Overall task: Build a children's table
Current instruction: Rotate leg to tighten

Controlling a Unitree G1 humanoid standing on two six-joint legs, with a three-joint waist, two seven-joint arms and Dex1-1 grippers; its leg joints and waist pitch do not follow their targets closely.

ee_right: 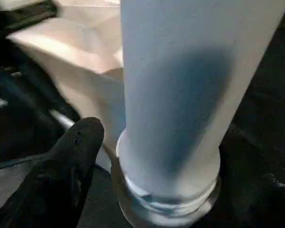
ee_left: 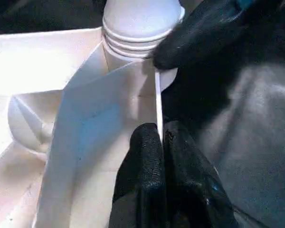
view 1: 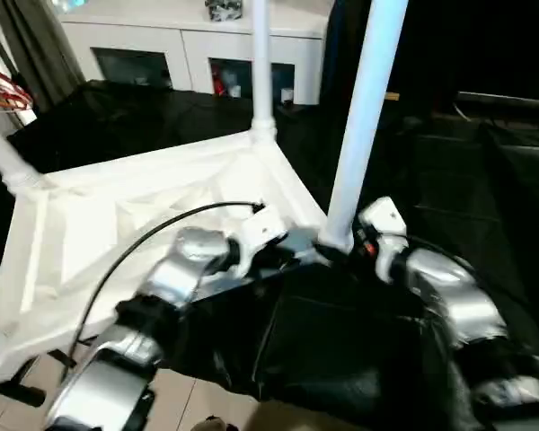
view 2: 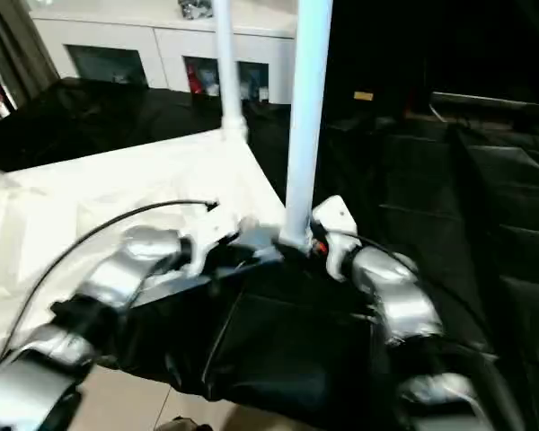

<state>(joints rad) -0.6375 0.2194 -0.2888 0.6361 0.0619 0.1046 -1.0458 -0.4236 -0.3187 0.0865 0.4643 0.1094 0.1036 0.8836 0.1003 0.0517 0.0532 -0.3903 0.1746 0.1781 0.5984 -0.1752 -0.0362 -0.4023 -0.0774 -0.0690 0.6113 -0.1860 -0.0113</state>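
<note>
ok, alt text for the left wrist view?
The left gripper is shut on the thin rim of the upturned white table top, just below a ribbed leg seated in the corner socket. Another black finger rests beside that leg.

table top (view 1: 117, 233): white | legs (view 1: 364, 117): white | cloth (view 1: 341, 350): black | forearms (view 1: 449, 301): silver

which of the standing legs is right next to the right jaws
The near leg, standing in the corner closest to the robot, beside the right gripper. The far leg and the left leg stand well away.
</note>
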